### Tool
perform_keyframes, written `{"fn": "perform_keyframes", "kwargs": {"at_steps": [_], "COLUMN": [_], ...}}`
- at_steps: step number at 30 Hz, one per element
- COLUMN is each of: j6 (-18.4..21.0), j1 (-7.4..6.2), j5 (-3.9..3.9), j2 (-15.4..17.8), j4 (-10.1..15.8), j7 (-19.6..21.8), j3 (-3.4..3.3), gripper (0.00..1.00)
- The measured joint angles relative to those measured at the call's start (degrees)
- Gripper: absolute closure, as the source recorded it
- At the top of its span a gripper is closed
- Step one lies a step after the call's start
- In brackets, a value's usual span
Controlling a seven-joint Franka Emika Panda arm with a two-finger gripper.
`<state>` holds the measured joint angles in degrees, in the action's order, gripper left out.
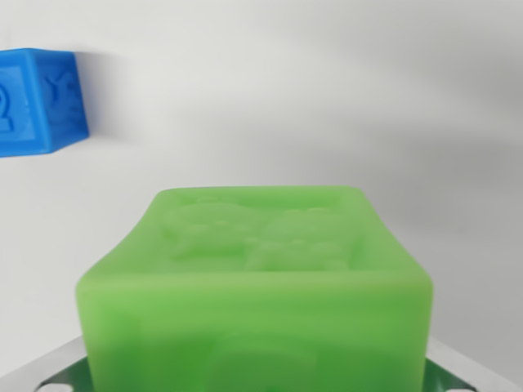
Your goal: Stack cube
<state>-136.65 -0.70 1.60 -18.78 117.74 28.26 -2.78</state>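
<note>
Filling the lower frame, the green cube seems clasped in your gripper, so watch for misalignment over the blue cube at upper left, or it may topple.

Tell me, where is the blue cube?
In the wrist view, the blue cube sits at the upper left edge on the white surface, apart from the green cube.

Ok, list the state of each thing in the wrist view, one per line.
green cube: upright, embossed face up, close under the camera, between the metal end effector parts at the bottom edge.
blue cube: resting on the white surface, apart, upper left, nothing on it.
</note>
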Motion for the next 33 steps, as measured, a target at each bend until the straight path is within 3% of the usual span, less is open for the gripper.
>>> {"fn": "perform_keyframes", "kwargs": {"at_steps": [33], "j6": [2.0], "j1": [-5.98], "j5": [-0.23], "j2": [0.8], "j4": [-1.2], "j7": [2.1], "j3": [0.33], "gripper": [1.0]}}
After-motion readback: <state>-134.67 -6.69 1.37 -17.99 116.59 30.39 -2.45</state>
